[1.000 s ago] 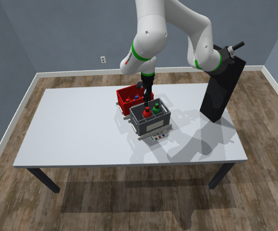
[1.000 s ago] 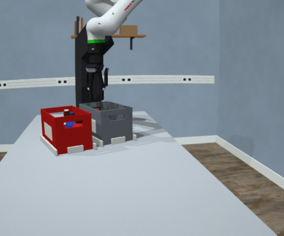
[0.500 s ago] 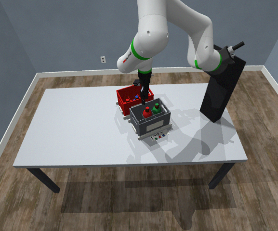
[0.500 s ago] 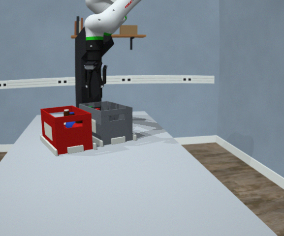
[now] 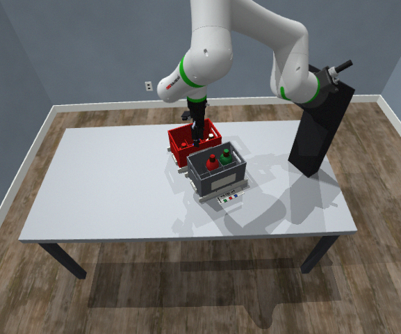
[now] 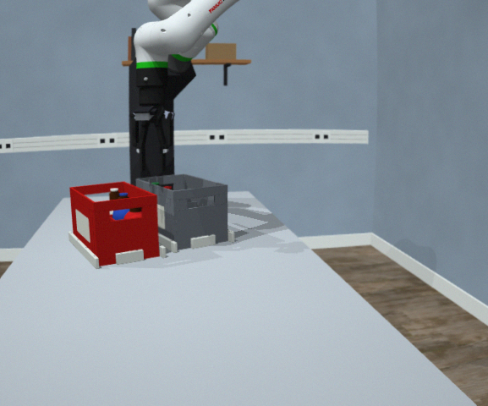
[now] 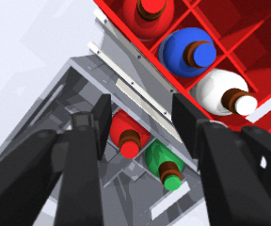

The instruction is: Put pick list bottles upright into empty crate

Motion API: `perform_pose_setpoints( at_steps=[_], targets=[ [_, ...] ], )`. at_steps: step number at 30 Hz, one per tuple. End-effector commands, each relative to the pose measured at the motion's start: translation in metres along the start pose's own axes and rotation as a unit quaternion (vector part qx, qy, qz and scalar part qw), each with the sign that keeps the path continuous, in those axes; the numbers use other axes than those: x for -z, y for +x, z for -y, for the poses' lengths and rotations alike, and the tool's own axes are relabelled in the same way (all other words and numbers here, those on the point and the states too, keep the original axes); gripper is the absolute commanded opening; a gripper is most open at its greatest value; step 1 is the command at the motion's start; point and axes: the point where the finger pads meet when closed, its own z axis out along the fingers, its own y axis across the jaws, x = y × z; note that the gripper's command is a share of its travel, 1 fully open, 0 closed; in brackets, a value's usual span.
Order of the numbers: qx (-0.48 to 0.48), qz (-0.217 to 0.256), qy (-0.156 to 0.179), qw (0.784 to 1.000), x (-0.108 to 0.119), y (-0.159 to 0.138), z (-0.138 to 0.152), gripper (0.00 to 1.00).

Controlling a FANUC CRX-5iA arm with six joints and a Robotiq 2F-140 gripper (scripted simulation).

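The grey crate (image 5: 216, 168) holds a red-labelled bottle (image 5: 212, 162) and a green-labelled bottle (image 5: 225, 156), both upright. The red crate (image 5: 192, 142) stands right behind it. In the wrist view it holds a red bottle (image 7: 150, 14), a blue bottle (image 7: 189, 52) and a white bottle (image 7: 227, 94). My gripper (image 5: 195, 142) hangs above the border between the two crates, open and empty. The wrist view shows its fingers apart, with the grey crate's red bottle (image 7: 128, 134) and green bottle (image 7: 166, 167) far below. The pick list (image 5: 230, 197) lies in front of the grey crate.
The arm's black pedestal (image 5: 320, 122) stands on the table's right side. White locating strips edge both crates, seen by the red crate (image 6: 115, 220) and grey crate (image 6: 189, 210). A wall shelf with a box (image 6: 221, 51) hangs behind the arm.
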Motion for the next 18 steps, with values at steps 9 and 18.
perform_pose_setpoints(
  at_steps=[9,18],
  targets=[
    [0.000,0.000,0.000,1.000,0.000,0.054,-0.007,0.44],
    [0.000,0.000,0.000,1.000,0.000,0.094,-0.013,0.44]
  ],
)
